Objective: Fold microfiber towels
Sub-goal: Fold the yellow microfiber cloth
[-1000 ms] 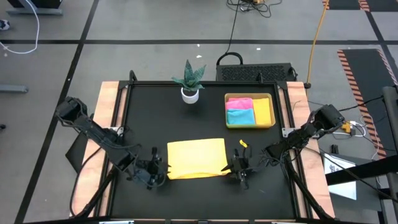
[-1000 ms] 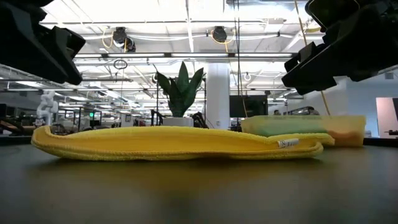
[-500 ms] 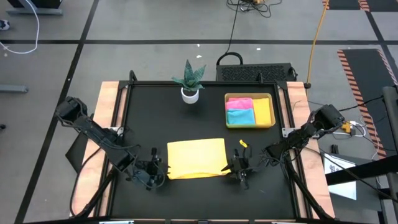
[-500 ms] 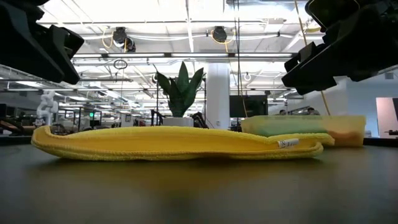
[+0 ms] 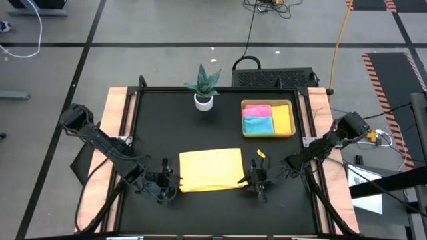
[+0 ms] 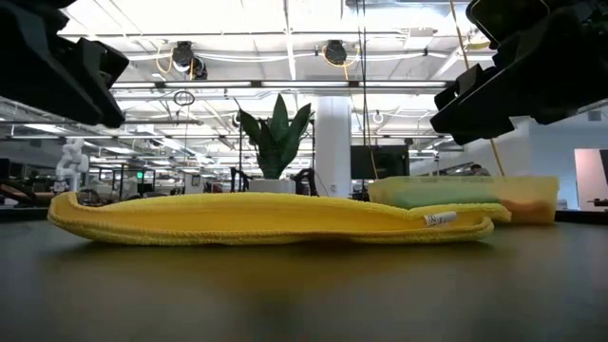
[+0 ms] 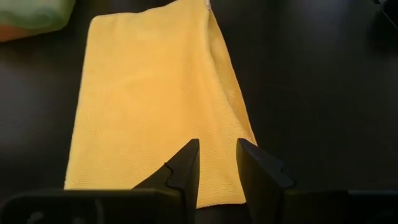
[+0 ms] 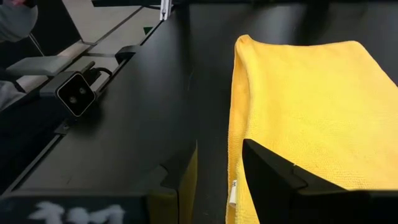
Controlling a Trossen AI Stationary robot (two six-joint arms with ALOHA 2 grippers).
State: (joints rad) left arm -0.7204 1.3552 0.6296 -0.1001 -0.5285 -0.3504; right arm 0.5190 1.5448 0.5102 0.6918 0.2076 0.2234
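A yellow microfiber towel [image 5: 211, 169] lies folded flat on the black table, its layers showing at the near edge [image 6: 266, 220]. My left gripper [image 5: 167, 180] hovers open off the towel's left near corner; that corner of the towel [image 7: 161, 99] shows past its fingers [image 7: 216, 165]. My right gripper [image 5: 257, 179] hovers open off the right near corner [image 8: 221, 171], above the edge with the small white label [image 8: 233, 190]. Both grippers touch nothing. Pink [image 5: 257, 109], light blue [image 5: 258, 125] and orange [image 5: 282, 119] towels lie folded in the tray.
The yellow-green tray [image 5: 269, 135] sits at the far right of the table. A potted plant [image 5: 203, 90] stands at the far middle. Wooden rails [image 5: 119, 127] frame the table's left and right sides. A small camera block [image 8: 76, 93] sits at the table's near edge.
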